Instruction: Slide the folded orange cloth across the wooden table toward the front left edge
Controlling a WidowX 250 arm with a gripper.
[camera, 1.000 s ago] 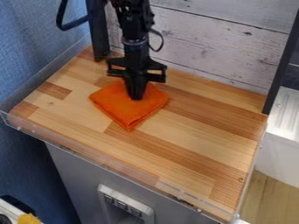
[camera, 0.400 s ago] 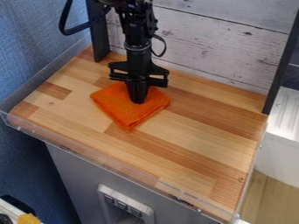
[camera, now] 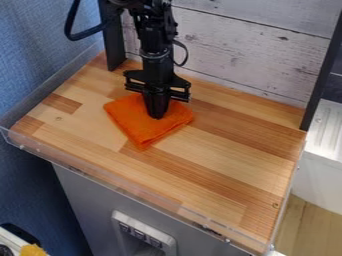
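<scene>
1. One black gripper (camera: 157,117) hangs down over the wooden worktop (camera: 220,165), a little towards 11 o'clock from the view's middle. Its tip touches the orange cloth (camera: 137,125); whether it is released, clenched or grasping fabric, I cannot tell.
2. One arm carries it, entering at the top edge, just short of 12 o'clock, with a black cable (camera: 85,34) looping out towards 11 o'clock.
3. One folded orange cloth lies on the worktop, towards 11 o'clock, with a corner pointing to about 6 o'clock.
4. Two dark uprights stand at the worktop's back: one (camera: 113,40) at 11 o'clock, the other (camera: 324,70) at 2 o'clock. Between them runs pale plank boarding (camera: 247,50).
5. Several things surround the worktop: a blue wall (camera: 33,65) towards 10 o'clock, a white ribbed surface (camera: 327,130) at 3 o'clock, a grey cabinet front (camera: 87,200) towards 7 o'clock, and something yellow (camera: 32,250) between 7 and 8 o'clock.
</scene>
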